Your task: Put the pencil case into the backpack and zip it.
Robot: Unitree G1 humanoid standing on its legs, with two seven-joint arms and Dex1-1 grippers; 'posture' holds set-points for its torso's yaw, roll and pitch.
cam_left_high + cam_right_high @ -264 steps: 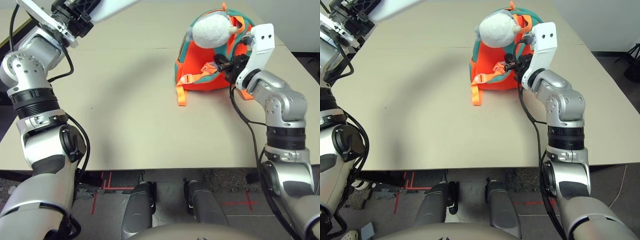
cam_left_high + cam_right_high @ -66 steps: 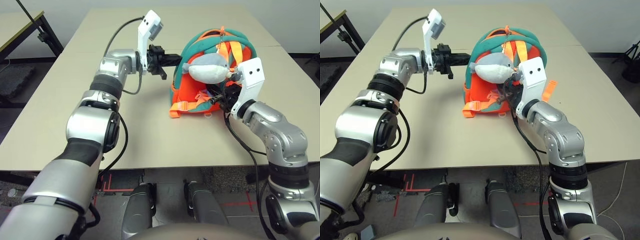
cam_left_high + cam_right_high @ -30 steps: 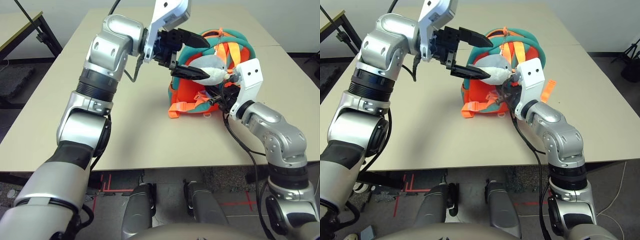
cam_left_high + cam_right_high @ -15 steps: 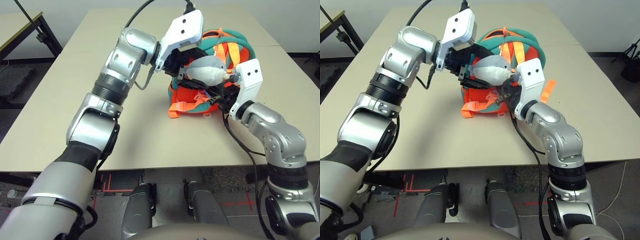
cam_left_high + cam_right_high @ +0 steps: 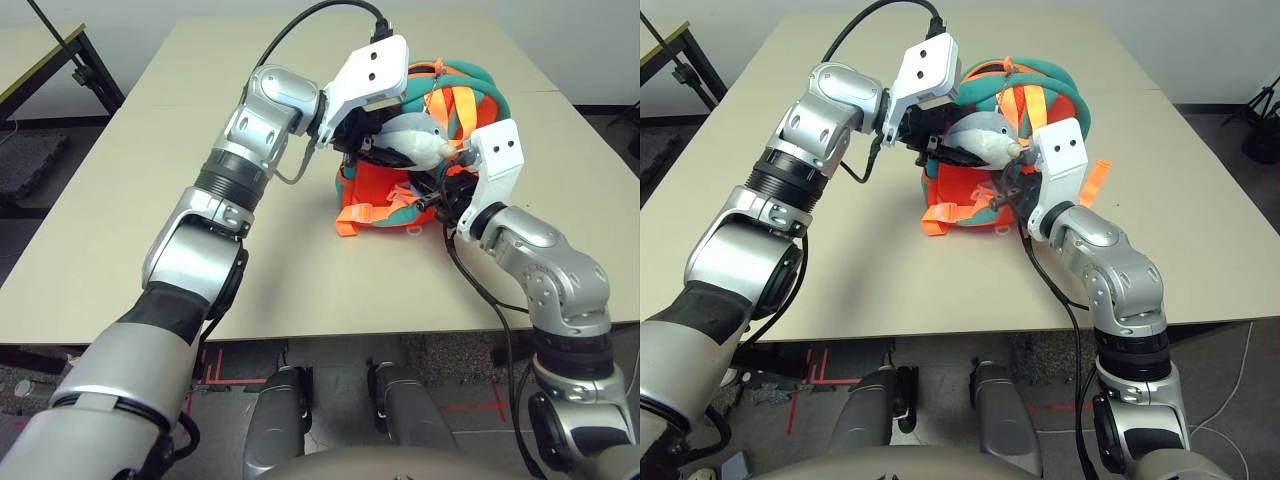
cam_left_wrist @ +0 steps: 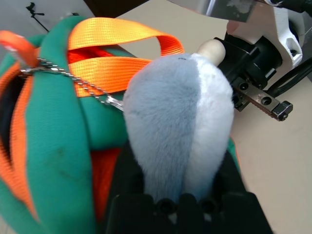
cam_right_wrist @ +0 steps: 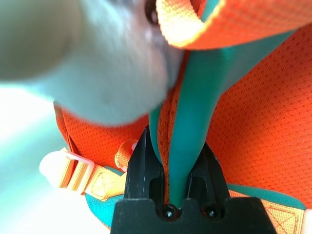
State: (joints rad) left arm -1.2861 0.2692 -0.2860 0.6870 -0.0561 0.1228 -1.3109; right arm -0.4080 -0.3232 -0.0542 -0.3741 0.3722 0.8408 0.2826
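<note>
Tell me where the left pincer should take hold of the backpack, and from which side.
Probably the teal padded rim arching over the top of the backpack, approached from the robot's left. It stands proud as a rounded ridge. The plush toy now fills the left pincer; the right pincer already clamps a teal strip.

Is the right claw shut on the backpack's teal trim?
Yes. The right claw pinches a teal trim band of the backpack between its fingers.
</note>
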